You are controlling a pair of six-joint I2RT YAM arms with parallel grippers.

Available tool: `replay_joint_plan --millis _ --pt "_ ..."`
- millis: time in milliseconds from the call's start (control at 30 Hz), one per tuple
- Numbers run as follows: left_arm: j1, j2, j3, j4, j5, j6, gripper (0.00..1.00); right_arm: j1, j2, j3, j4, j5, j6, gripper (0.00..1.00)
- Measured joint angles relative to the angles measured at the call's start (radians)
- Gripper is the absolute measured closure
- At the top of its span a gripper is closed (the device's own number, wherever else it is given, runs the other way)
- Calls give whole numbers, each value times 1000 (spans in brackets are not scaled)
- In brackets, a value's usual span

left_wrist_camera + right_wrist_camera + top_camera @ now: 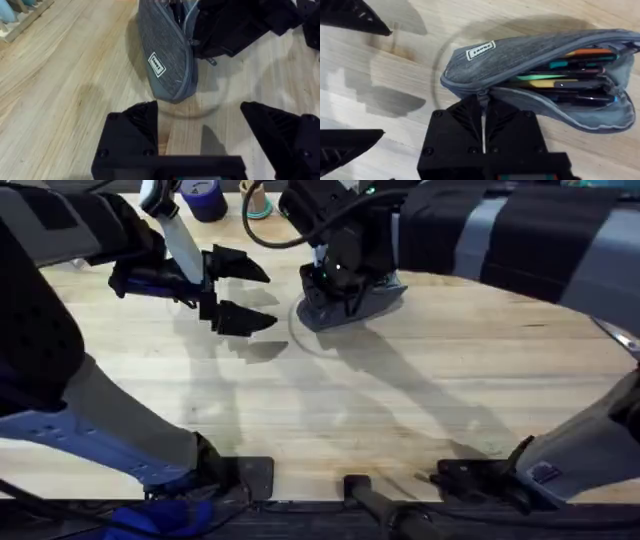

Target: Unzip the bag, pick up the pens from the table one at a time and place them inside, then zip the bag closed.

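2 grippers at the bag [540, 75]: left gripper [238, 292] spread wide, empty; right gripper [484, 117] pinched on the zipper end. Pens [570, 82] inside, half hidden.

Overhead looks down and forward from above the arm bases, taking in the whole counter [400, 410]. Left wrist camera sits low, facing the bag [167, 65] from nearby; right wrist camera hovers right over it, very close.
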Motion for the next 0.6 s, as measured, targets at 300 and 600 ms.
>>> replay_joint_plan --millis 300,600 --pt "0 0 0 0 0 0 6 0 0 70 -61 0 0 970" --pt "0 0 0 0 0 0 5 0 0 80 -61 0 0 970"
